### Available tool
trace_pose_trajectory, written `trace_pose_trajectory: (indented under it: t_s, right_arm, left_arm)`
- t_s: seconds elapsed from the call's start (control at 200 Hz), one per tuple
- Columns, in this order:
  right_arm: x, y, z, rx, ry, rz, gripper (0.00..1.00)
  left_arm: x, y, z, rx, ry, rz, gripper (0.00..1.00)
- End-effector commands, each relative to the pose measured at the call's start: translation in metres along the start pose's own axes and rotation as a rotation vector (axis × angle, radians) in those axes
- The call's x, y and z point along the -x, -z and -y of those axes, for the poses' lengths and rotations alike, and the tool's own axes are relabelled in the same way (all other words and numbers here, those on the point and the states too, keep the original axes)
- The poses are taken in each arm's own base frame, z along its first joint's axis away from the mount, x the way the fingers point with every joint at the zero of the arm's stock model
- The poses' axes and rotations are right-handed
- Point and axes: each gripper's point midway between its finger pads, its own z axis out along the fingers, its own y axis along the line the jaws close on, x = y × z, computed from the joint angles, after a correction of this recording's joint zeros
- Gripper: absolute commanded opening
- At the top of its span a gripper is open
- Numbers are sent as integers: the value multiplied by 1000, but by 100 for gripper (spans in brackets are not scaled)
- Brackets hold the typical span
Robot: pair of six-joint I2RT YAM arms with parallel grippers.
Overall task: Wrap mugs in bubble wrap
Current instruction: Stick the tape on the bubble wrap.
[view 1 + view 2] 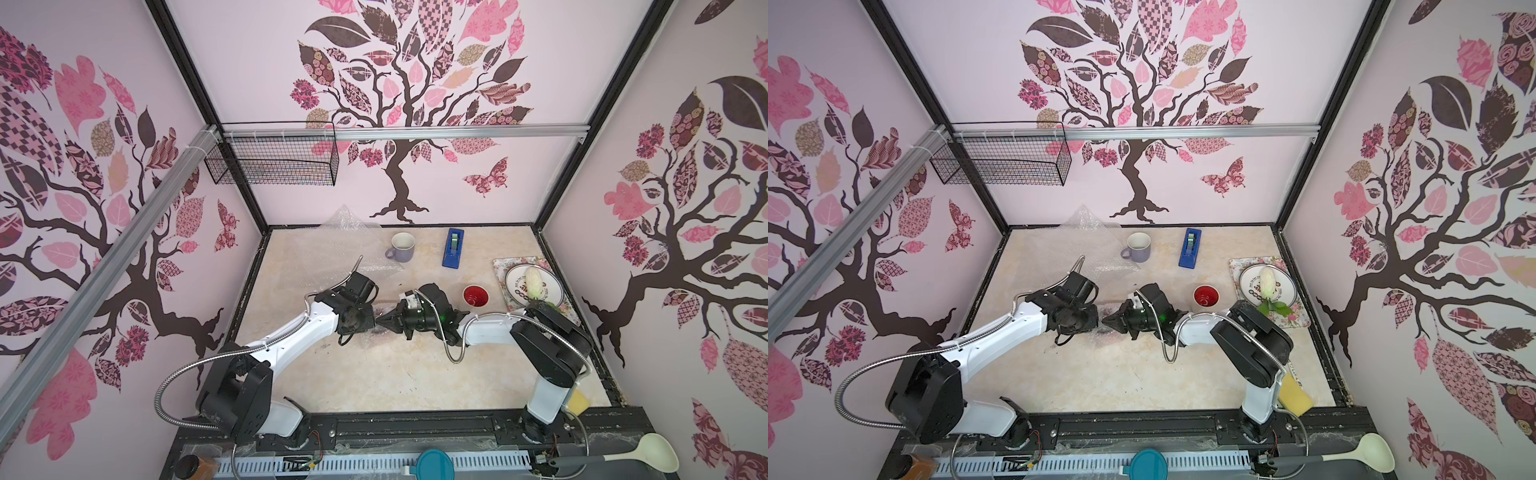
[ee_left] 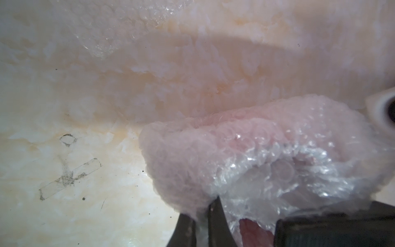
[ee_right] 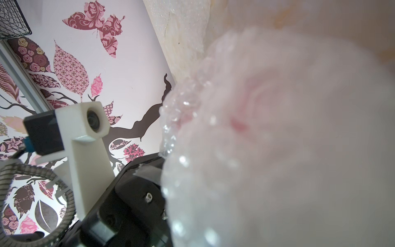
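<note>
Near the middle of the bench (image 1: 395,374), the two arms meet tip to tip over a wrapped bundle (image 1: 372,335). It is a crumpled lump of clear bubble wrap, its small round bubbles catching the light. In the left wrist view the bundle (image 2: 245,154) looks milky and pink-tinted. A red shape shows faintly through the layers (too blurred by the plastic to say whether it is a mug). In both top views a dark patch shows inside it.

The left gripper (image 2: 202,216) is clenched on the bundle's edge. A fold of wrap is pinched between its two dark fingers (image 2: 217,220), which stand close together. The right gripper (image 1: 384,322) is closed as well, its pointed tip right at the bundle. In the right wrist view the wrap (image 3: 267,139) fills most of the picture and hides the fingers, so I cannot tell what they pinch.

A loose sheet of bubble wrap (image 1: 332,249) lies flat at the back of the bench, one corner rising against the wall. Just beside its edge stands the lavender mug (image 1: 401,247), upright, white inside, unwrapped. The white mug with the red inside (image 1: 476,296) stands upright too, near the right arm and apart from the bundle. A blue tape dispenser (image 1: 454,248) sits at the back, between the two mugs.
</note>
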Motion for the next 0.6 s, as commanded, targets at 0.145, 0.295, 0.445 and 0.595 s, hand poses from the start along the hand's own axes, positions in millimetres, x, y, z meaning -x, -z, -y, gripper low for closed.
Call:
trace_pose_trajectory:
  t_s: [0.145, 0.295, 0.445, 0.595]
  right_arm:
    - [18, -6, 17, -66, -145, 77, 0]
    - [19, -6, 20, -111, -137, 85, 0]
    - [23, -6, 39, -165, -183, 106, 0]
    - [28, -6, 54, -241, -192, 130, 0]
  left_arm:
    - [8, 12, 21, -115, 31, 69, 0]
    - [7, 12, 22, -123, 32, 69, 0]
    - [6, 12, 24, -139, 38, 71, 0]
    - [3, 10, 25, -159, 47, 67, 0]
